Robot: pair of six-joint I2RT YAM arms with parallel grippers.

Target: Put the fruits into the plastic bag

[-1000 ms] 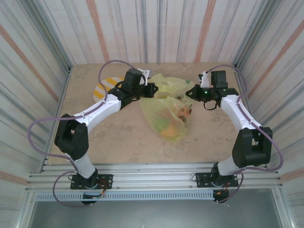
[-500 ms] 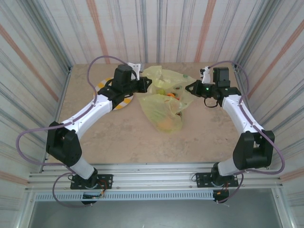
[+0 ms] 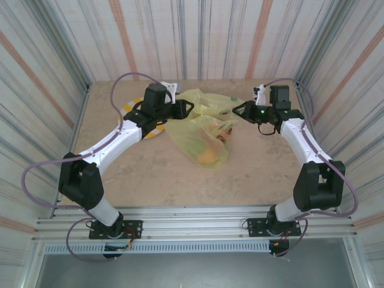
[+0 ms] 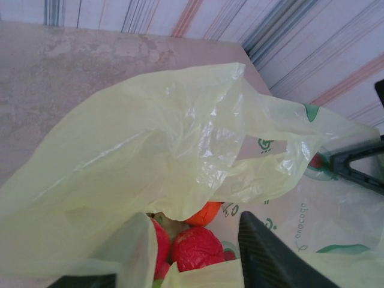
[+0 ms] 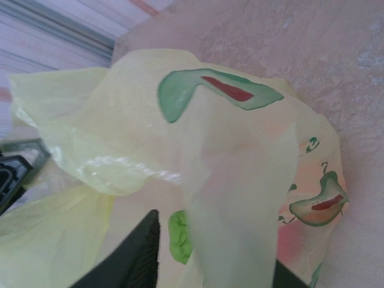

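Over on the left there's a round yellow-and-white striped plate [image 3: 128, 107] half under the arm. The left gripper [image 3: 187, 109] sits at the mouth of the crinkly yellow-green plastic bag [image 3: 198, 135], jaws apart with loose film draped over one finger. The bag lies mid-table; inside it are a red strawberry [image 4: 195, 247] and an orange round fruit [image 4: 204, 213]. The right gripper [image 3: 239, 111] is at the bag's other handle; its jaws are slightly open. My worry: snagged film drags the bag and the fruits roll out.
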